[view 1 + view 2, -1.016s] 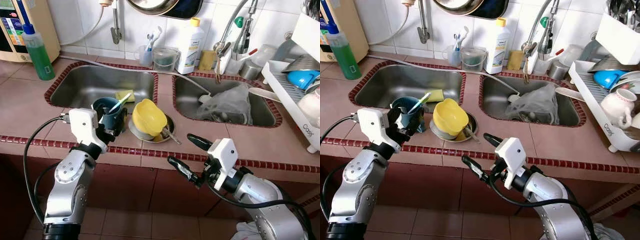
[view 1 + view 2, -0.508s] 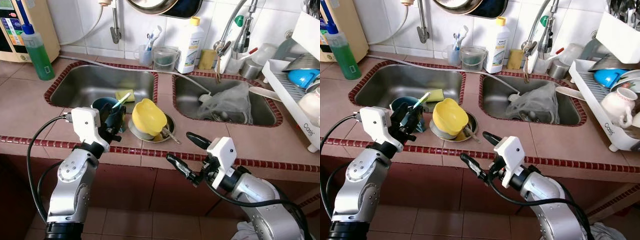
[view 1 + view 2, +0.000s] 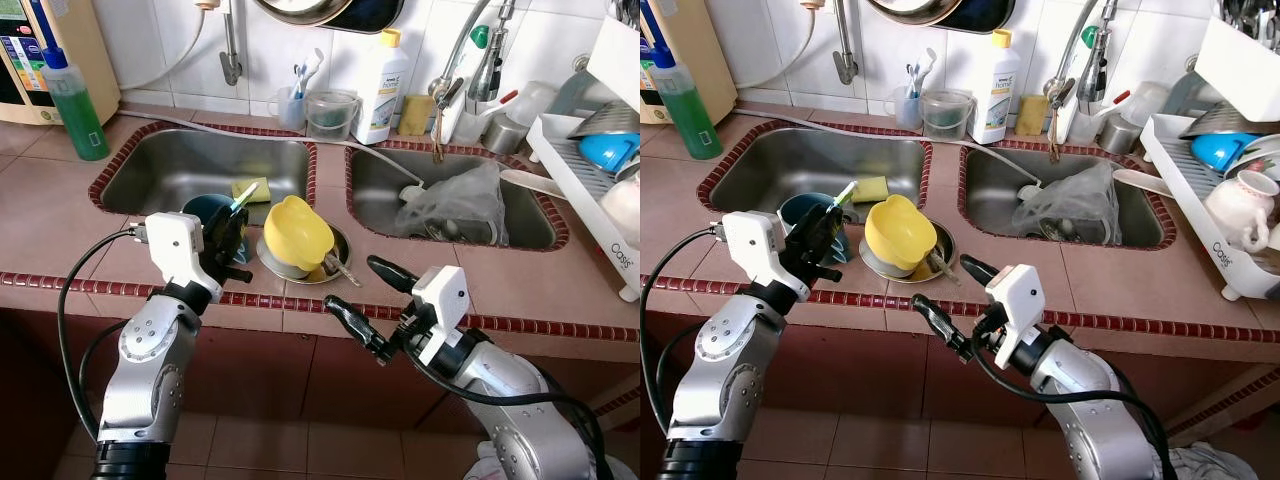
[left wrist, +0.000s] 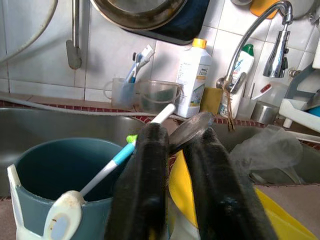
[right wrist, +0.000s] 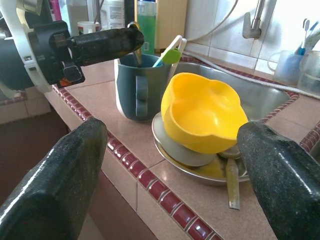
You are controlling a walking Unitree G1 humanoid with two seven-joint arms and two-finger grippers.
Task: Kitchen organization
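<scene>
Left wrist view, left gripper (image 4: 172, 165) with fingers nearly closed on a metal spoon (image 4: 192, 131) just beside the blue mug (image 3: 207, 212), yellow bowl (image 3: 296, 233) tilted on a metal plate (image 3: 940, 262) between the sinks, right gripper (image 3: 363, 298) wide open, holding nothing, before the counter edge (image 3: 270, 301).

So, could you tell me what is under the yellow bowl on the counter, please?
The yellow bowl rests tilted on a smaller grey dish, which sits in a metal plate with a utensil lying beside it. What lies beneath the bowl's middle is covered.
</scene>
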